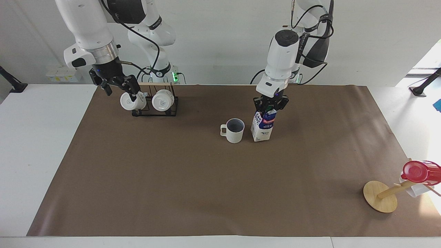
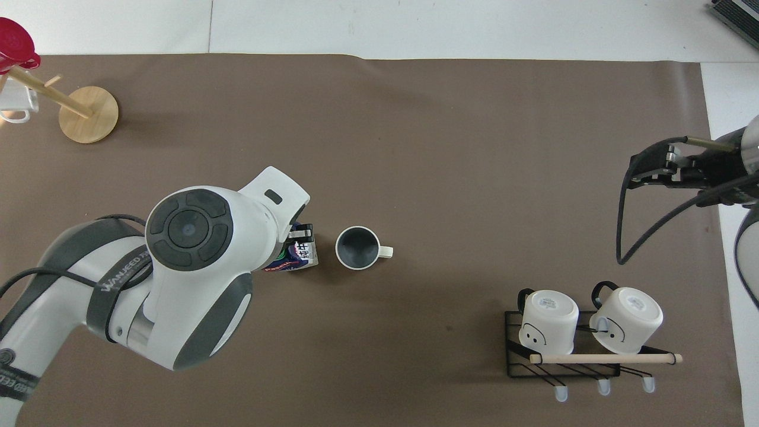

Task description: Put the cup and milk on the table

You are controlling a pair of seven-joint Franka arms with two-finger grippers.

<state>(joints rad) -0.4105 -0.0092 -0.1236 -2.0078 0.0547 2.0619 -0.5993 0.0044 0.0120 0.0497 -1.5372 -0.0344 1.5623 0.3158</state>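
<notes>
On the desk (image 1: 51, 137), left hand (image 1: 270, 104) clamps the milk (image 1: 262, 127) beside the cup (image 1: 234, 130); a skewed release could topple it.

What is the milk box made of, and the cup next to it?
The milk box looks like coated paper carton: flat printed sides, folded slanted top, green cap probably plastic. The cup looks like glazed ceramic: thick cream walls with faint ribs and a dark smooth inside. The left gripper is at the milk's top.

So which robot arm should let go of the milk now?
The left one. Its hand is already around the top of the milk, which stands on the table beside the cup. The right hand is up by the mug rack.
</notes>
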